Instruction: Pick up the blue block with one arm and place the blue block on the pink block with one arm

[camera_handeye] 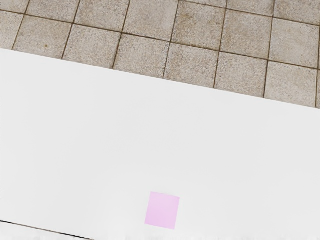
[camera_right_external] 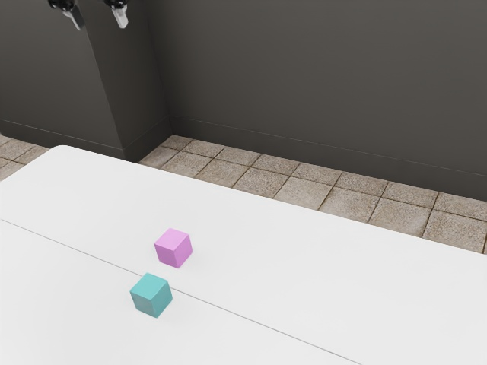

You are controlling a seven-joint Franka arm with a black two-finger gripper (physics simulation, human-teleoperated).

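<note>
Blue block, teal-tinted cube, just beside pink block

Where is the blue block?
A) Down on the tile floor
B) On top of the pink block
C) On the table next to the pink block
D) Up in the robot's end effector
C: the blue block sits on the white table beside the pink block, while the end effector hangs high above, holding nothing.

Ext cam oblique, wrist cam top-down; both see pink block.
</note>
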